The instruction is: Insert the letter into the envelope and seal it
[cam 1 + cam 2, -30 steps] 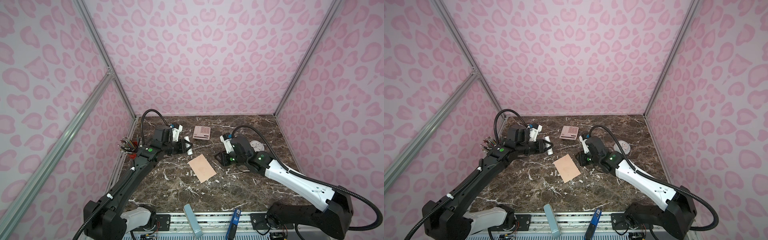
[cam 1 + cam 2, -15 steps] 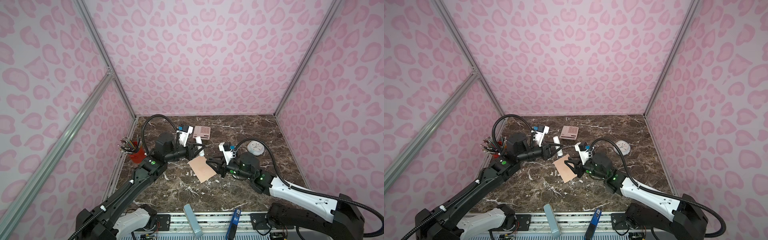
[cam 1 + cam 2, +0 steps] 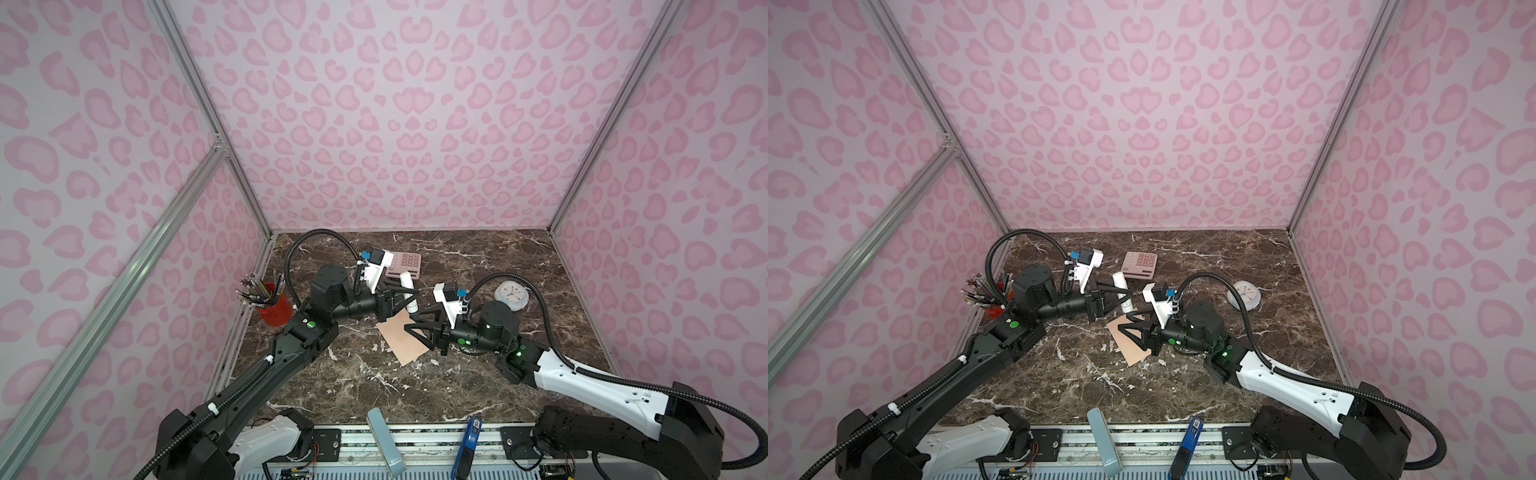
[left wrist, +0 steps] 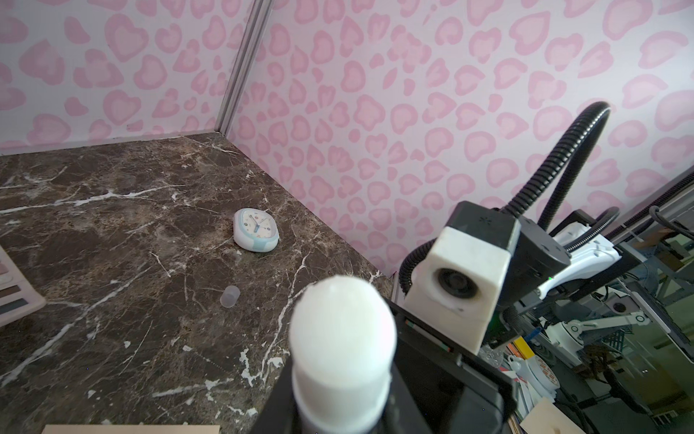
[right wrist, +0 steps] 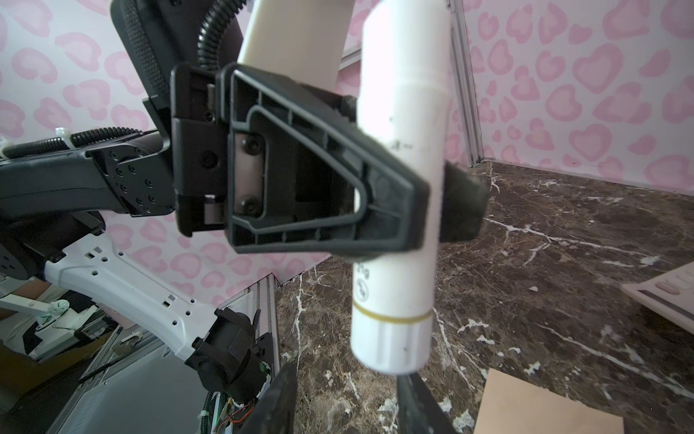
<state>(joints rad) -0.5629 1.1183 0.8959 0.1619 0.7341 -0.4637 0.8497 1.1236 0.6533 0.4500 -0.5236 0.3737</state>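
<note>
Nearest first: the envelope [image 3: 402, 349] is lying flat and skewed on the surface [image 3: 457, 395], peach side up, with no flap showing. The letter isn't showing in any view, so I can't tell if it's already inside.

Your right pincer [image 3: 409, 323] is hanging high over the envelope's far end. Its jaws are standing partly apart and gripping nothing, and they aren't touching the paper.

Right behind it, your left pincer [image 3: 409, 296] is clamping a white glue stick [image 3: 406, 280] round its middle. It's holding the stick near upright above the envelope's far edge. In the right wrist view the ribbed twist end is pointing down at the gap between your right fingers [image 5: 279, 398], just short of them.

Judging by that, you're getting the glue ready for sealing, either taking the stick over or twisting its base. To do it well:
- Line the right jaws square on the ribbed end.
- Close only once that end is sitting fully between them.
- Hold the left grip firm so the stick isn't tipping.
- Stay clear of the envelope below so it isn't getting dragged.

Farther back, a small clear cap [image 4: 230, 296] is lying loose on the surface. A clock [image 3: 512, 294] is sitting to the right and a pink calculator [image 3: 405, 264] just beyond the stick. A red pencil cup [image 3: 274, 309] is standing by the left wall.
</note>
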